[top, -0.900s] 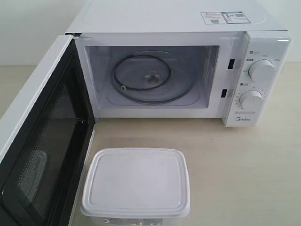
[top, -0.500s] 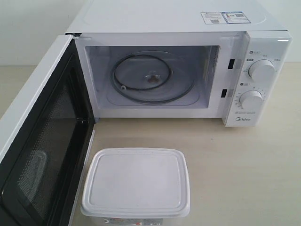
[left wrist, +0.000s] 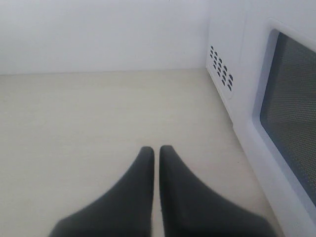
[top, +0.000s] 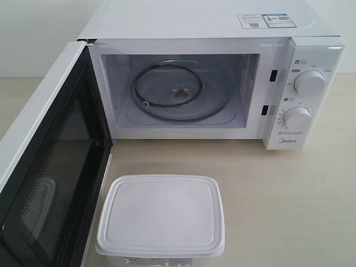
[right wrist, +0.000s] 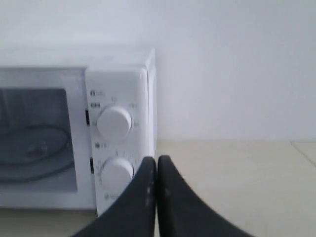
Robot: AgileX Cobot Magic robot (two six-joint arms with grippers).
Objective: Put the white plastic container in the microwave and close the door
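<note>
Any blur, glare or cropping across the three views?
Exterior view: sharp, evenly lit; white plastic container cut off at bottom edge. Left wrist view: soft, jaws out of focus. Right wrist view: blurriest, knobs smeared, wall washed out.

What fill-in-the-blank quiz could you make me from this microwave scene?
1. The door of the microwave stands ____.
2. The white box rests on the ____, in front of the microwave.
3. The microwave's panel carries ____ round knobs.
4. The left gripper and right gripper are both ____, holding nothing.
Missing words: open; table; two; shut.
</note>
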